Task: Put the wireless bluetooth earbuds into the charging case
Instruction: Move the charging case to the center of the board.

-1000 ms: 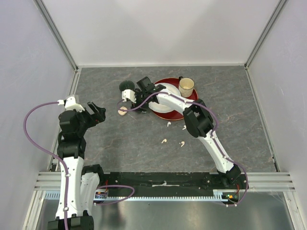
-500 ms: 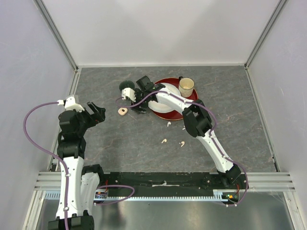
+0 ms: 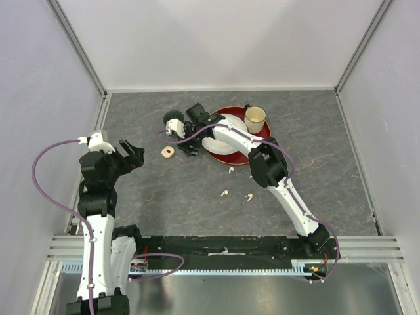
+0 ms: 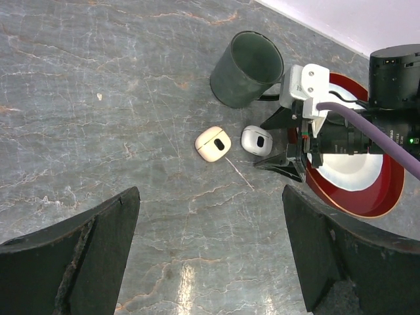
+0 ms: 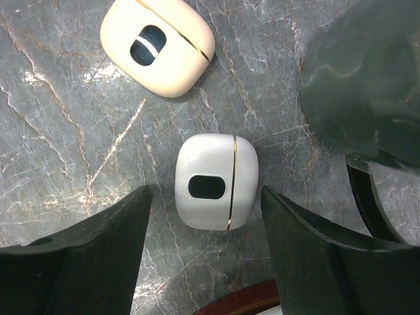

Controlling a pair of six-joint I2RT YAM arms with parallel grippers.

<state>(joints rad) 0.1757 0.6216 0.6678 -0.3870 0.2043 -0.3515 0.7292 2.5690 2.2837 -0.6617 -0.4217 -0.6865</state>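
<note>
White case (image 5: pixel 216 182) lies between spread fingers of right gripper (image 5: pixel 205 197) in wrist view, hidden overhead; peach case (image 5: pixel 157 46) and dark mug (image 5: pixel 367 85) nearby. Left gripper (image 4: pixel 210 223) apart, empty.

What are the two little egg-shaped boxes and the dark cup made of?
The white case looks like smooth, glossy plastic: it has a soft shine and a thin gold seam. The peach case seems to be the same plastic, with a gold seam too. The dark mug is probably glazed ceramic, judging by the dull reflections on its wall, though coated metal is possible.
</note>
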